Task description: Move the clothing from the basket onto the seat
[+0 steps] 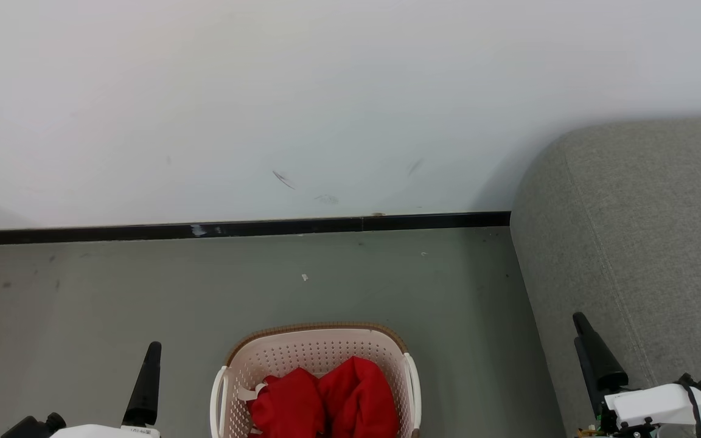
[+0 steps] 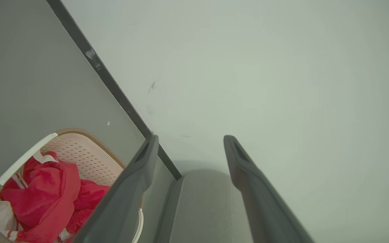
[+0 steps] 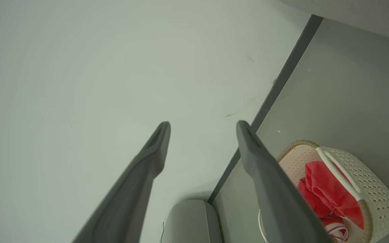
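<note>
Holds left gripper [image 2: 191,138] and right gripper [image 3: 201,125] spread wide, empty. Faces basket [image 1: 317,329] of red clothing [image 1: 326,401] at bottom centre of head view, seat [image 1: 642,243] at right edge.

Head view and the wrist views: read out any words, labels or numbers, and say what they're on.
Nothing is legible.
Small dark print on the left arm's white casing: too small to read.
White trim on the clothing in the basket: no print visible.
</note>
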{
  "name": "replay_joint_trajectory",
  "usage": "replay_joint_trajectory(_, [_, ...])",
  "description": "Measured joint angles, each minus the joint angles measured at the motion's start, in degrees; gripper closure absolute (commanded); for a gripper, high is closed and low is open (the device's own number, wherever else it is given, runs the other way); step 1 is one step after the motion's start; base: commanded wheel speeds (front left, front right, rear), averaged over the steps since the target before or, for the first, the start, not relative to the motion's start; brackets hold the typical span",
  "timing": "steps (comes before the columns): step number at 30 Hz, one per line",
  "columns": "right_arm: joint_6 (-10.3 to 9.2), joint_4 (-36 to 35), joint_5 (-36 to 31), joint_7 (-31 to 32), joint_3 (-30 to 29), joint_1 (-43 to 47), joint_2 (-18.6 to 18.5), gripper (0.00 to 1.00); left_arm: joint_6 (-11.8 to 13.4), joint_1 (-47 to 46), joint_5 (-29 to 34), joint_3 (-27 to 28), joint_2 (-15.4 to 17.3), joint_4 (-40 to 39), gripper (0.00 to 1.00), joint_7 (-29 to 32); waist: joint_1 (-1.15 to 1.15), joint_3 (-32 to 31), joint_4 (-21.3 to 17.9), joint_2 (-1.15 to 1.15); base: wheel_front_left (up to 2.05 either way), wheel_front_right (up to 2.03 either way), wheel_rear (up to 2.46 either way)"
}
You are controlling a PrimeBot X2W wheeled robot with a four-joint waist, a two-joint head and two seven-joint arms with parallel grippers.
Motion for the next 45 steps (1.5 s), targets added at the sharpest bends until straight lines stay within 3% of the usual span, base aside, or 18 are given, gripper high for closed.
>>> replay_joint_trajectory(8, [0.00,-0.9,-5.7,-1.3,0.8,0.0,0.0,0.00,0.5,0.0,6.3,-0.4,0.1,-1.7,0.00,-1.2,0.22,-0.2,0.0,0.00,0.00,0.00,0.00])
replay_joint_trajectory(16, [0.00,-2.2,-16.7,-2.6,2.2,0.0,-0.1,0.00,1.3,0.0,15.5,-1.9,0.5,-3.9,0.00,-2.9,0.26,-0.3,0.0,0.00,0.00,0.00,0.00])
replay_joint_trajectory(36, [0.00,-4.2,-40.6,-6.6,6.1,1.2,-0.4,0.00,5.8,1.5,39.9,-6.5,1.6,-7.9,0.00,-7.2,-0.60,0.4,0.1,0.00,0.00,0.00,0.00])
replay_joint_trajectory(45, [0.00,-4.9,-48.6,-8.5,7.4,1.2,-0.4,0.00,7.3,1.5,47.8,-8.4,1.6,-8.5,0.00,-9.1,-0.66,0.6,0.2,0.00,0.00,0.00,0.00])
